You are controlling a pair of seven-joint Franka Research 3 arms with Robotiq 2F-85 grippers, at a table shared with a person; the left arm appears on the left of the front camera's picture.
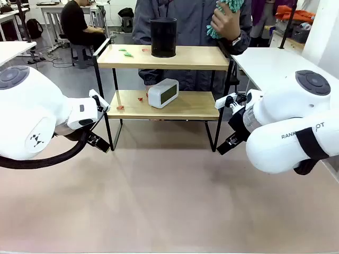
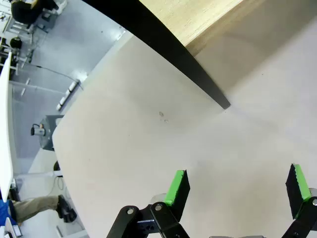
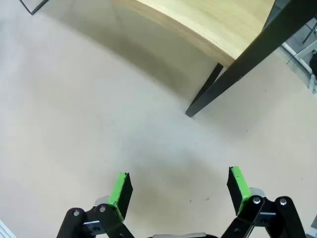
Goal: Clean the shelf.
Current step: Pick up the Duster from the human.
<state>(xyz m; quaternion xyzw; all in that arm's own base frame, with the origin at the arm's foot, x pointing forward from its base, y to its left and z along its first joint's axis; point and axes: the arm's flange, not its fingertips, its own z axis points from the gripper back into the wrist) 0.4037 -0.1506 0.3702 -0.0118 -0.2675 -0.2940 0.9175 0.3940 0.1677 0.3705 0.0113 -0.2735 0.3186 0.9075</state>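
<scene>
I see the shelf [image 1: 201, 57] at twelve o'clock across the table [image 1: 159, 201], a black cylinder [image 1: 163, 37], perhaps a speaker, on top. My left gripper [image 2: 237, 187] and right gripper [image 3: 179, 188] hang spread apart, empty.

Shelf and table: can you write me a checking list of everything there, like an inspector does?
Surface: beige tabletop, with the shelf standing on it.
Job's things: two-tier wooden shelf in a black metal frame; teal cloth in the person's hand behind it.
Clutter: black cylinder and green scraps on the top board; white clock and red scraps on the lower board.
Grippers: left gripper and right gripper both open and empty, above the table near the shelf's legs.
Cables: black cable looping under the left arm.
Surroundings: white side table; a seated person farther off.
</scene>
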